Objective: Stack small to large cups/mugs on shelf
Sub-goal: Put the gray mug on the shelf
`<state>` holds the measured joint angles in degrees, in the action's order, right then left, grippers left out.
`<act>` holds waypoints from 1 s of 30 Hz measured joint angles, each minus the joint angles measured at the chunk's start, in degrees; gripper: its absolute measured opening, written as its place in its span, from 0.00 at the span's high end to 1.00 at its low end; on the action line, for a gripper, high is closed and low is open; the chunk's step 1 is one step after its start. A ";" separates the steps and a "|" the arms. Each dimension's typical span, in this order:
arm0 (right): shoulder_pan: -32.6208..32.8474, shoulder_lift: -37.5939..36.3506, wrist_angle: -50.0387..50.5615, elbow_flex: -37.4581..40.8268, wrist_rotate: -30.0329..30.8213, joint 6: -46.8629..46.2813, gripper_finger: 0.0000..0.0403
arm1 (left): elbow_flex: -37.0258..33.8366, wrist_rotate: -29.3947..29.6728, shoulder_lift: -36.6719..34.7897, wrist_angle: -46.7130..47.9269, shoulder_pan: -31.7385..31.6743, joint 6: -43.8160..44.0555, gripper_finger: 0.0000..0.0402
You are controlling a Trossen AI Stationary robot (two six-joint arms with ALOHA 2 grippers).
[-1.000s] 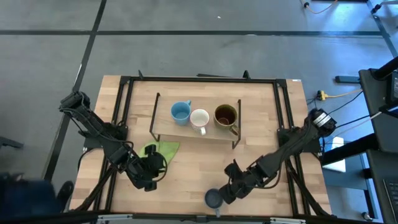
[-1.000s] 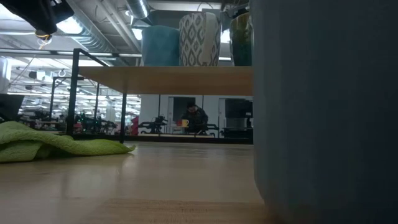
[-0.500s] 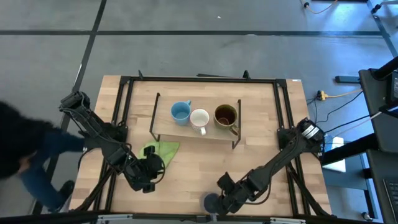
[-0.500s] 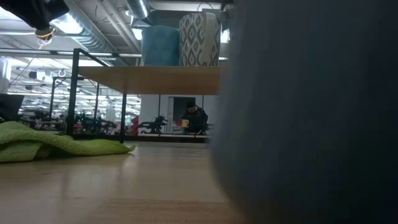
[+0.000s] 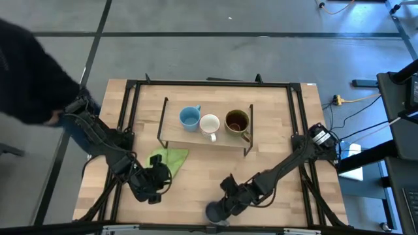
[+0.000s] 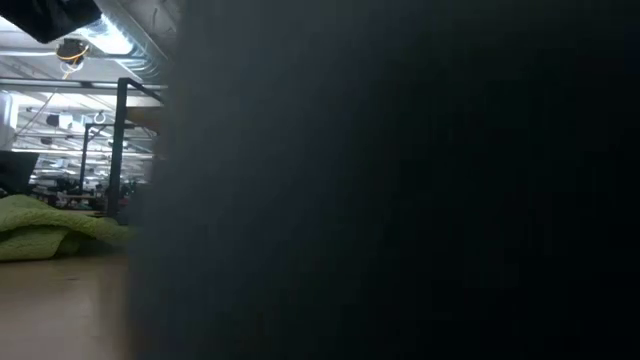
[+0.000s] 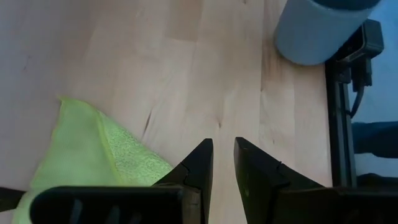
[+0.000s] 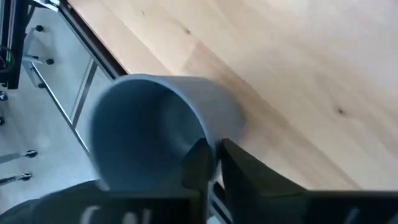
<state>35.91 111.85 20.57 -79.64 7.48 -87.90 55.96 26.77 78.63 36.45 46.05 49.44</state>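
Note:
The grey-blue mug (image 5: 214,212) stands at the table's near edge and shows close up in the right wrist view (image 8: 149,124). My right gripper (image 5: 224,203) is shut on its rim. In the low view the mug (image 6: 400,180) fills most of the picture as a dark mass. On the shelf (image 5: 171,134) stand the light blue mug (image 5: 189,117), the white mug (image 5: 209,124) and the brown mug (image 5: 237,121) in a row. My left gripper (image 7: 223,149) hovers open by a narrow gap, with nothing in it, beside the green cloth (image 5: 168,158). My right gripper holds the grey-blue mug by its rim (image 8: 208,134), on the side toward the table's right. One finger (image 8: 198,158) is inside the mug and the other (image 8: 239,168) outside, the wall pinched between them. The fingers slant down from the right and far side. The mug's base stays on the table.
The shelf's black wire ends (image 5: 248,130) stand up at either side of the board. The green cloth (image 7: 81,155) lies left of centre. A person in a dark sleeve (image 5: 32,72) leans in at the table's far left corner. Bare wood lies between shelf and near edge.
My right gripper has gone down and toward the table's left and near edge, onto the grey-blue mug. The mug has slid along the near edge toward the left and closer to the low camera, whose picture it now nearly fills. A person has come in at the left.

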 joint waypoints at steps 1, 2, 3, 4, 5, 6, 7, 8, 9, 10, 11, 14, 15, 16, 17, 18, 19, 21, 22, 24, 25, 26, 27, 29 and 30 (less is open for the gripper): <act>-0.36 0.00 -0.14 0.00 -0.02 0.49 0.91 | 0.00 0.01 0.00 0.01 0.20 0.10 0.85; -0.72 0.00 -0.27 0.00 0.00 1.10 0.94 | 0.00 0.09 0.00 0.01 0.40 0.39 0.85; -1.12 0.00 -0.64 0.00 0.00 1.35 0.96 | 0.00 0.30 0.00 0.03 0.59 0.84 0.85; -1.38 0.00 -0.93 0.00 0.04 1.83 0.97 | 0.00 0.57 0.00 0.11 0.76 1.11 0.85; -1.71 -0.02 -1.19 0.02 0.04 2.48 0.97 | 0.00 0.72 0.00 0.15 0.93 1.23 0.85; -2.03 0.00 -1.71 0.02 0.22 2.72 0.97 | 0.00 0.77 0.00 0.13 1.08 1.32 0.85; -2.37 -0.02 -2.08 0.02 0.43 2.74 0.96 | 0.00 0.94 0.00 0.18 1.25 1.46 0.85; -2.73 -0.07 -2.45 0.02 0.57 2.78 0.94 | 0.00 1.10 0.00 0.20 1.38 1.49 0.85; -3.08 -0.07 -3.05 0.02 1.05 3.02 0.93 | 0.00 1.18 0.00 0.17 1.43 1.49 0.85; -3.36 -0.07 -3.76 0.02 1.72 3.41 0.93 | 0.00 1.18 0.00 0.19 1.43 1.50 0.85; -3.75 -0.07 -4.34 0.02 2.35 4.13 0.93 | 0.00 1.17 0.00 0.19 1.43 1.54 0.85; -5.34 -0.07 -5.71 0.02 4.80 5.53 0.94 | 0.00 1.24 0.00 0.17 1.41 1.54 0.85; -5.97 -0.07 -6.37 0.02 5.69 6.47 0.95 | 0.00 1.26 0.00 0.17 1.39 1.54 0.85; -6.52 -0.07 -7.05 0.02 6.35 7.39 0.95 | 0.00 1.30 0.00 0.17 1.38 1.52 0.85; -7.10 -0.09 -7.69 0.02 6.59 8.08 0.96 | 0.00 1.30 0.00 0.17 1.39 1.52 0.85; -7.69 -0.09 -8.06 0.02 6.69 8.96 0.96 | 0.00 1.30 0.00 0.17 1.39 1.52 0.85; -8.16 -0.09 -8.12 0.02 6.68 9.88 0.96 | 0.00 1.30 0.00 0.17 1.39 1.52 0.85; -8.85 -0.09 -8.14 0.02 6.52 10.54 0.94 | 0.00 1.30 0.00 0.17 1.39 1.54 0.85; -9.11 -0.09 -8.17 0.02 6.34 10.68 0.94 | 0.00 1.30 0.00 0.17 1.39 1.55 0.85; -9.41 -0.09 -8.34 0.02 6.18 11.12 0.92 | 0.00 1.30 0.00 0.17 1.39 1.65 0.85; -9.48 -0.09 -8.34 0.02 6.17 11.43 0.91 | 0.00 1.30 0.00 0.17 1.39 1.67 0.85; -9.48 -0.09 -8.33 0.02 6.19 11.62 0.90 | 0.00 1.30 0.00 0.17 1.39 1.67 0.85; -9.48 -0.09 -8.33 0.02 6.18 11.70 0.90 | 0.00 1.30 0.00 0.17 1.39 1.67 0.85; -9.46 -0.09 -8.39 0.02 6.12 11.72 0.90 | 0.00 1.30 0.00 0.28 1.39 1.67 0.85; -9.46 -0.09 -8.43 0.02 6.05 11.72 0.90 | 0.00 1.30 0.00 0.46 1.39 1.66 0.85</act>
<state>26.46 111.77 12.14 -79.61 13.54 -76.18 55.96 28.08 78.63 36.90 47.44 51.10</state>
